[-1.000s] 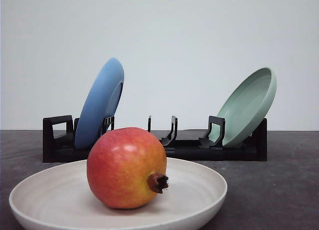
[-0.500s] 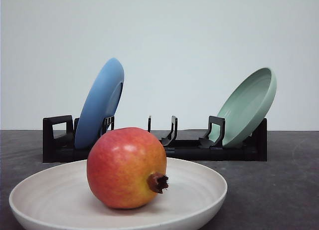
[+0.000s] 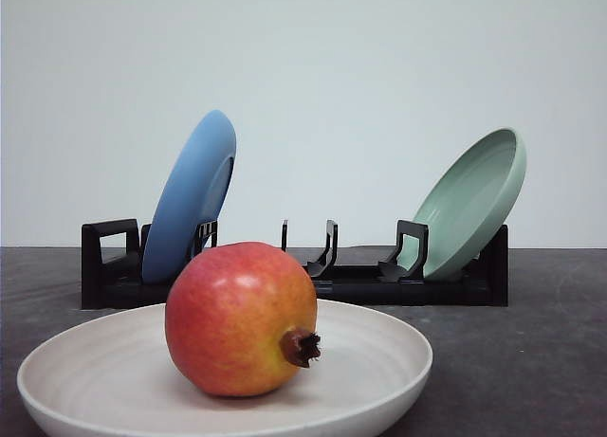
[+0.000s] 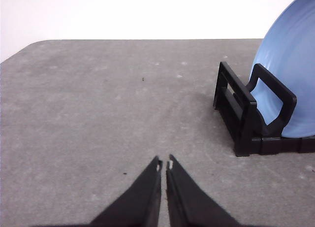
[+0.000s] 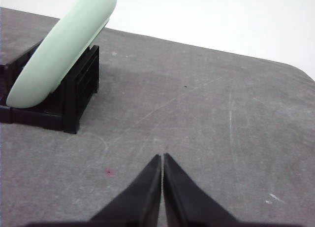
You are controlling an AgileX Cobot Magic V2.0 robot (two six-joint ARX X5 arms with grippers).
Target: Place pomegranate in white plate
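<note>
pomegranate (image 3: 239, 318) lies in white plate (image 3: 379, 361), rack (image 3: 360, 285) behind.

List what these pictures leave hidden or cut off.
- White plate, front view: its near rim and foot are cut off by the bottom edge.
- Pomegranate, front view: its far side faces away.
- Blue plate, left wrist view: cut off by the right edge.
- Green plate, right wrist view: its top is cut off by the upper edge.

We see a glossy-skinned pomegranate (image 3: 239, 318) on a matt white plate (image 3: 379, 356), a black plastic-looking rack (image 3: 360, 283), and a rough grey tabletop (image 4: 98, 113).
</note>
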